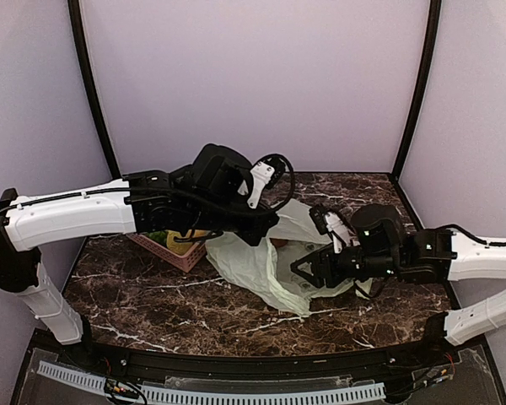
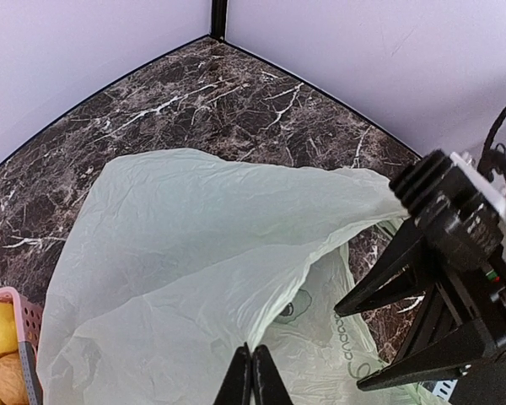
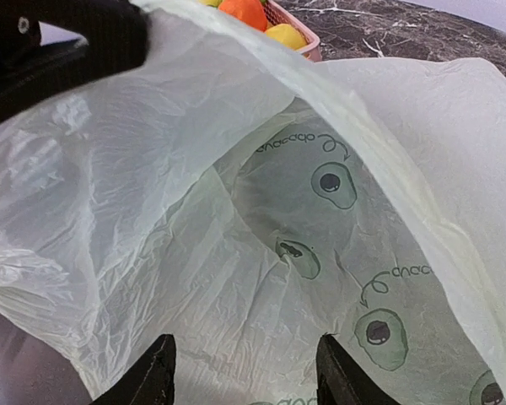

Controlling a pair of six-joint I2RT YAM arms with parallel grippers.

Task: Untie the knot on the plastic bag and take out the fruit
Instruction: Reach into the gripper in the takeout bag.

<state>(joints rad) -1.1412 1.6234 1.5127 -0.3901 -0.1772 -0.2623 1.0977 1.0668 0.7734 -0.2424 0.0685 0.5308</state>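
From above, the left gripper (image 1: pixel 266 232) pinched the plastic bag (image 1: pixel 257 268) by its raised rim; fruit (image 1: pixel 190 240) sat in the pink basket (image 1: pixel 174 256) to the left of it. Left wrist: jaws shut on the film. Right wrist: the right gripper (image 3: pixel 244 339) stood parted at the bag's mouth, with orange fruit beyond.
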